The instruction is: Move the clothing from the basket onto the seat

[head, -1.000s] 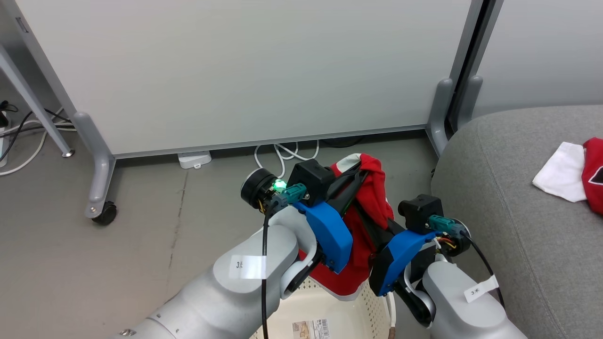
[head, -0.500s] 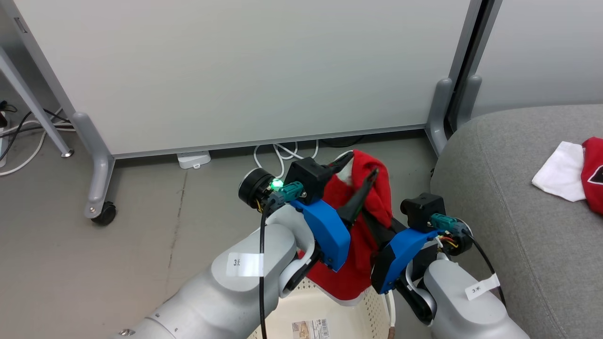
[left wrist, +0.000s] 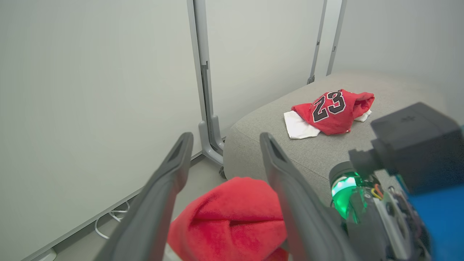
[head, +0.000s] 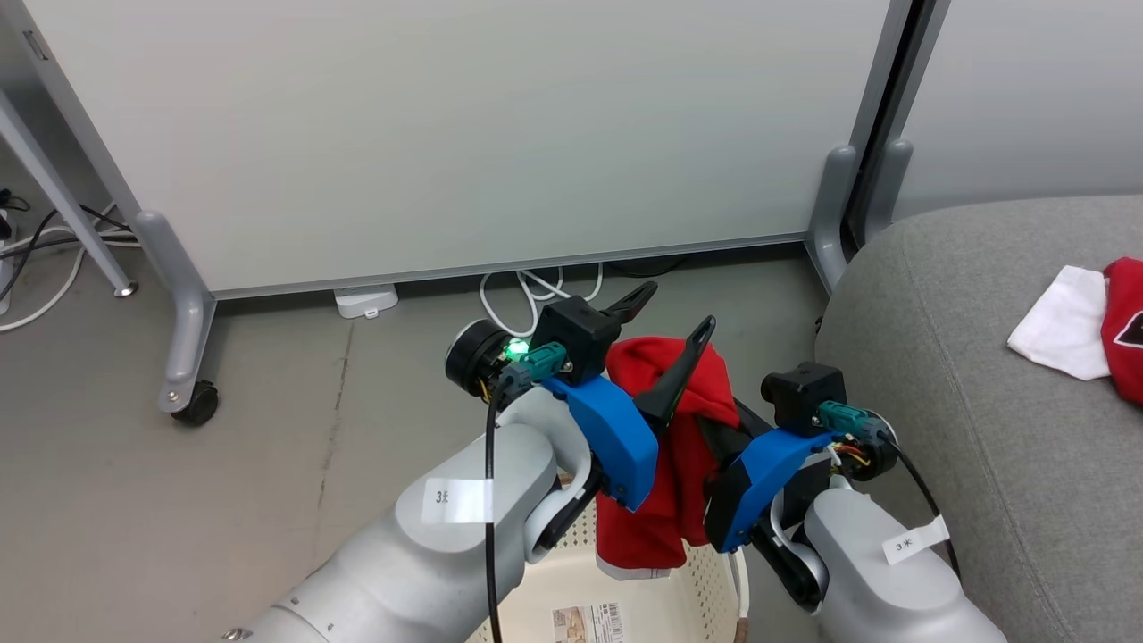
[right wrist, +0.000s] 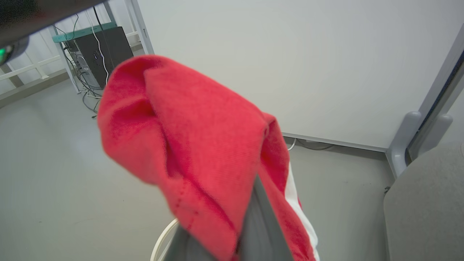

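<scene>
- Above the basket (head: 714,580), the red garment (head: 679,464) is just released by the spread left claw (head: 678,304).
- It is seemingly held by the closed right claw (head: 717,436) alone, for the seat (head: 982,402).

The red jersey (left wrist: 331,110) lying on the grey seat (left wrist: 326,152), well back from its rounded corner, carries a large black "23" edged in white. A white paper tag (head: 457,501) on the left forearm (head: 393,572) reads "3" followed by a small mark that cannot be made out, and a second tag (head: 913,542) on the right forearm (head: 893,598) looks the same. The sticker (head: 589,622) on the floor of the basket (head: 710,589) bears a barcode and print too small to read.
</scene>
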### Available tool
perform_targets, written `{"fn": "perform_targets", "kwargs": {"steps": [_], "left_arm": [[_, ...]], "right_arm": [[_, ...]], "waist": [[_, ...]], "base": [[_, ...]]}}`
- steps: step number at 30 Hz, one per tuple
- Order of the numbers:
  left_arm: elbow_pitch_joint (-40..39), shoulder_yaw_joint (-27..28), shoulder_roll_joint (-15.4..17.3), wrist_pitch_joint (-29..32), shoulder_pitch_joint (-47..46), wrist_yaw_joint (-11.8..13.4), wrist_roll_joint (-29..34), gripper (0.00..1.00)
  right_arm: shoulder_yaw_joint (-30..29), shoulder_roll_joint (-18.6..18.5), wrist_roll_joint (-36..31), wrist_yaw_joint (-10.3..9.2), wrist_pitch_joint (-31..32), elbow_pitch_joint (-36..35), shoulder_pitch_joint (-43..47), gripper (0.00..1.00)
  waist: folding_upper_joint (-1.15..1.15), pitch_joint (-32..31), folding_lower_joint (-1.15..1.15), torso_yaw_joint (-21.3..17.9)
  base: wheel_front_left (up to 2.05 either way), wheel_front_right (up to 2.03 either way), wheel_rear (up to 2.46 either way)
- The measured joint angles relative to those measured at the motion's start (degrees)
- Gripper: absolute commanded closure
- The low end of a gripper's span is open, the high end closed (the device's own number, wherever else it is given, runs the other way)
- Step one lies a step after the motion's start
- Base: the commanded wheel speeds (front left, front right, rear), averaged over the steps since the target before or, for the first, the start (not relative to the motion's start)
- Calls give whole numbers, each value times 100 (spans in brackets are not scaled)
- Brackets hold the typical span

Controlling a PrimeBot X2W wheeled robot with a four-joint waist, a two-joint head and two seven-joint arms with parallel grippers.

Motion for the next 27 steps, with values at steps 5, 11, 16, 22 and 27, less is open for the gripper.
{"fn": "perform_targets", "kwargs": {"steps": [5,11,16,22,27], "left_arm": [[-41,258,2,0,80,63,158,0],[-531,870,243,-1,670,80,740,0],[-1014,1532,520,-1,1419,80,1285,0],[-1526,2279,730,-1,2214,29,1848,0],[-1912,2930,817,-1,2798,-26,2257,0]], "right_arm": [[-9,0,0,-1,-5,8,-4,100],[-86,-30,-3,0,-9,-40,-46,100],[-249,-91,-20,-1,-16,-119,-47,100],[-455,-145,-82,-1,-18,-229,-44,100],[-577,-161,-158,-1,-19,-309,-18,100]], "waist": [[0,20,0,-9],[0,108,0,-19],[0,189,0,-1],[0,273,0,44],[0,298,0,68]], "base": [[0,0,0],[0,0,0],[0,0,0],[0,0,0],[0,0,0]]}}
